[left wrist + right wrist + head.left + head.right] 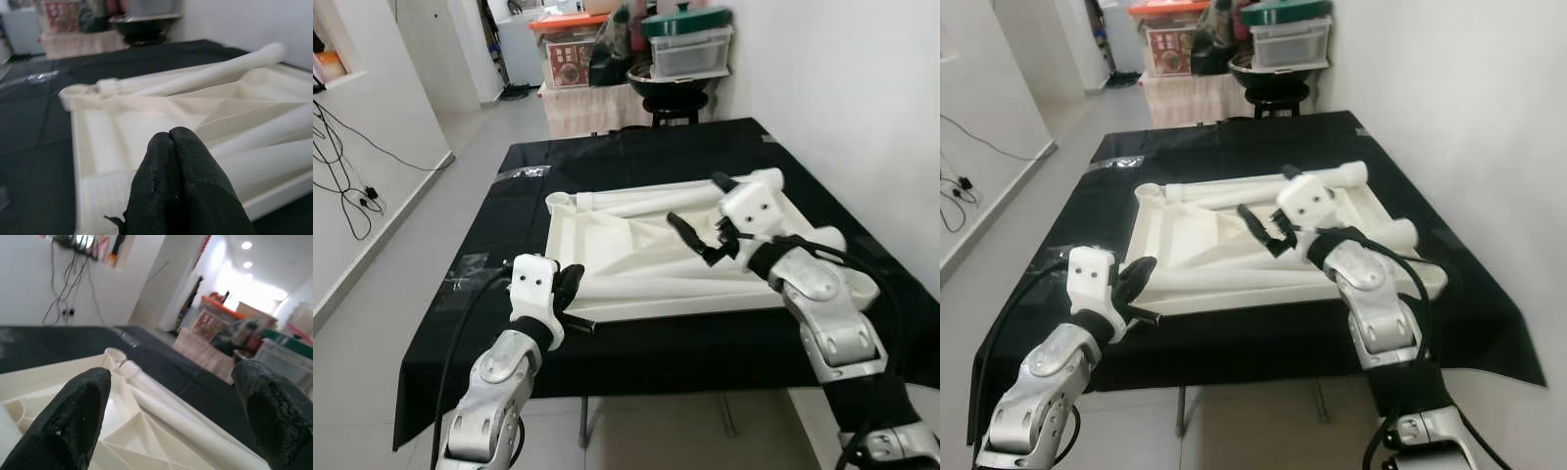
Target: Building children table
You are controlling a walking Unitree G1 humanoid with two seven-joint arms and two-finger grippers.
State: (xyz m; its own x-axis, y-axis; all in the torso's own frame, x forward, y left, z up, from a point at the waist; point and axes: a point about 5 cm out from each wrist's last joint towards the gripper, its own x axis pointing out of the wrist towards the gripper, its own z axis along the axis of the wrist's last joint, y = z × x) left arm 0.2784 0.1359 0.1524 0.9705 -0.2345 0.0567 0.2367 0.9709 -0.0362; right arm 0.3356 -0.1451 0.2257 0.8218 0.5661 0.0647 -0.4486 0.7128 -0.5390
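Note:
An upturned cream plastic table top [607, 245] lies on the black-covered table [636, 157]. One cream leg [646, 199] rests along its far rim and another [656, 287] along its near rim. My left gripper [572, 282] is at the top's near left corner, fingers pressed shut [169, 142] with nothing seen between them. My right gripper [695, 204] hovers over the middle of the top, open, with its fingers [73, 416] spread wide above the ribbed underside. A further leg [824, 238] lies by the top's right edge, partly hidden behind my right arm.
A white wall runs close along the table's right side. Beyond the far end stand a stool with a black wok [674, 80] and stacked storage boxes [690, 44]. Cables [342, 176] hang on the left wall above open floor.

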